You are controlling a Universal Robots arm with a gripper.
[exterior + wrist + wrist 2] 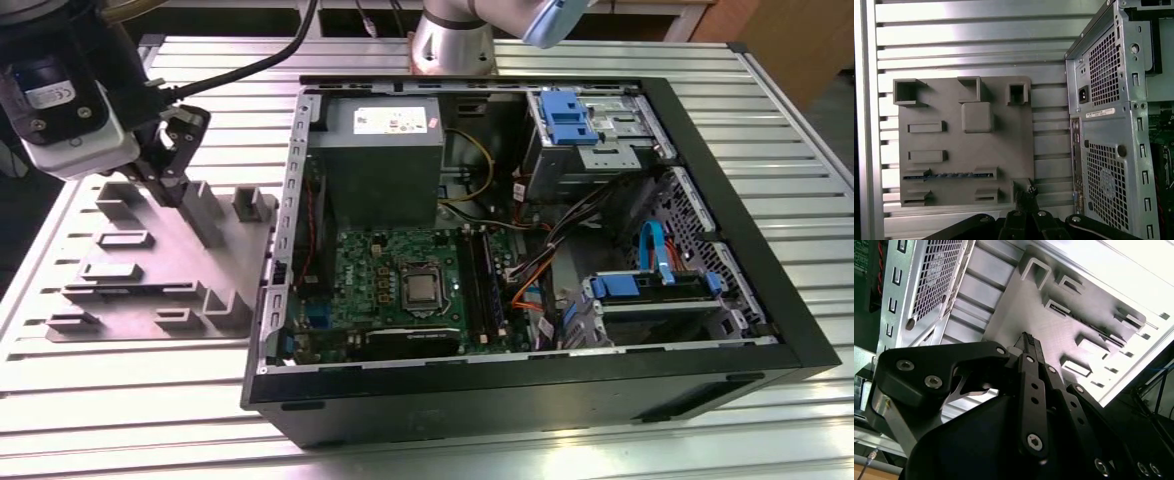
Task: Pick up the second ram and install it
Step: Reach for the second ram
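Gripper [1027, 342]: fingers look pinched together, nothing in them, over edge of fixture [1004, 130] by PC case [1104, 150].
2nd ram [946, 175]: I see it lying in fixture slot.

Bright, even light from above. In the second wrist view the table [1134, 280] beside the case [929, 270] glares white. In the exterior view the case's inside is dim; fixture [147, 290] blocks cast soft shadows.
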